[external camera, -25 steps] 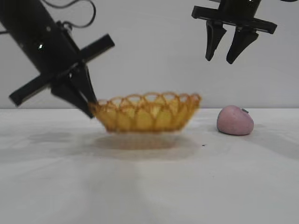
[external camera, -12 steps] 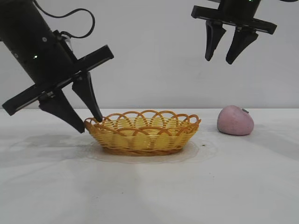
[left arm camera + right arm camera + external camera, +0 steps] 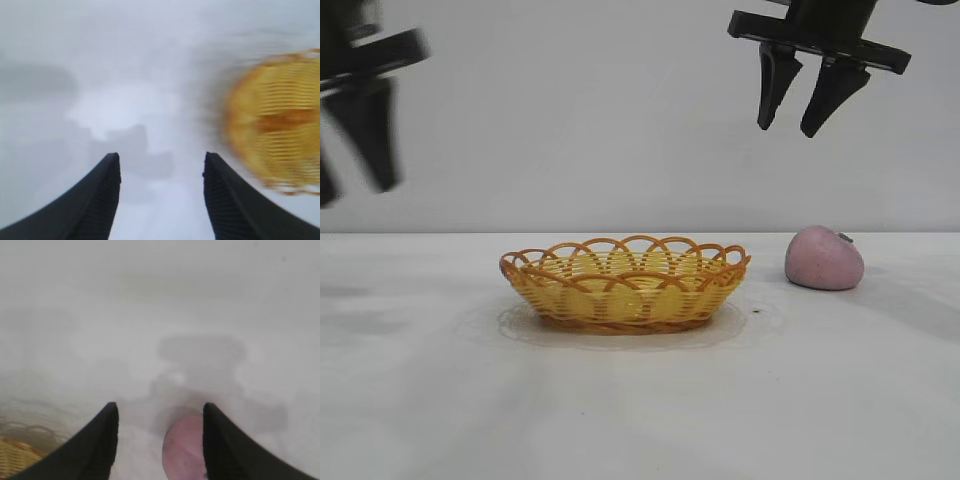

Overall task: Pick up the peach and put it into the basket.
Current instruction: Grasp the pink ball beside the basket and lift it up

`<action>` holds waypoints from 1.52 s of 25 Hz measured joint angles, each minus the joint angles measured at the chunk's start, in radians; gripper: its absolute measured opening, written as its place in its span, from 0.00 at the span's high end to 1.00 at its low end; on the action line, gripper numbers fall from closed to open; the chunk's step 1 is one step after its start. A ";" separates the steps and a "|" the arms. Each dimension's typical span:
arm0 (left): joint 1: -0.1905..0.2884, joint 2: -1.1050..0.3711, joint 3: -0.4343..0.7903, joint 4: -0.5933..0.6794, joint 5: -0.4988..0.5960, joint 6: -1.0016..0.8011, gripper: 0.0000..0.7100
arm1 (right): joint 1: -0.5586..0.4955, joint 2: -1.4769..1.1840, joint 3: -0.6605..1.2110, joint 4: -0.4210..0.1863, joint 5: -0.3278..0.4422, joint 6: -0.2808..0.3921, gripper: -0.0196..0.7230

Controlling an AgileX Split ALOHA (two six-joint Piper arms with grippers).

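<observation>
The pink peach [image 3: 824, 258] lies on the white table to the right of the yellow-orange wicker basket [image 3: 625, 283], apart from it. My right gripper [image 3: 788, 125] hangs open and empty high above the peach, slightly to its left. In the right wrist view the peach [image 3: 184, 450] shows far below between the open fingers, and the gripper [image 3: 160, 407] holds nothing. My left gripper [image 3: 355, 180] is open and empty, raised at the far left, well away from the basket. The basket [image 3: 275, 145] shows blurred in the left wrist view, beside the open gripper [image 3: 161, 159].
The white table [image 3: 640, 400] stretches bare in front of the basket and to its left. A plain grey wall stands behind. The basket's corner [image 3: 15, 455] shows in the right wrist view.
My left gripper let go of the basket's left rim, set it down flat, and swung up and away to the far left. The right gripper and peach have not moved.
</observation>
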 joint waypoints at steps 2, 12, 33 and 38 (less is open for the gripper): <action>-0.012 -0.140 0.064 0.000 -0.002 -0.011 0.53 | 0.000 0.000 0.000 0.000 0.007 -0.002 0.54; -0.038 -1.025 0.385 0.026 0.309 -0.035 0.53 | 0.000 0.000 0.000 -0.004 0.022 -0.022 0.54; -0.038 -1.585 0.507 -0.007 0.482 -0.005 0.53 | 0.006 0.082 0.000 -0.055 0.157 -0.018 0.54; -0.038 -1.593 0.511 -0.007 0.478 -0.001 0.53 | 0.006 0.159 0.000 -0.106 0.165 0.001 0.54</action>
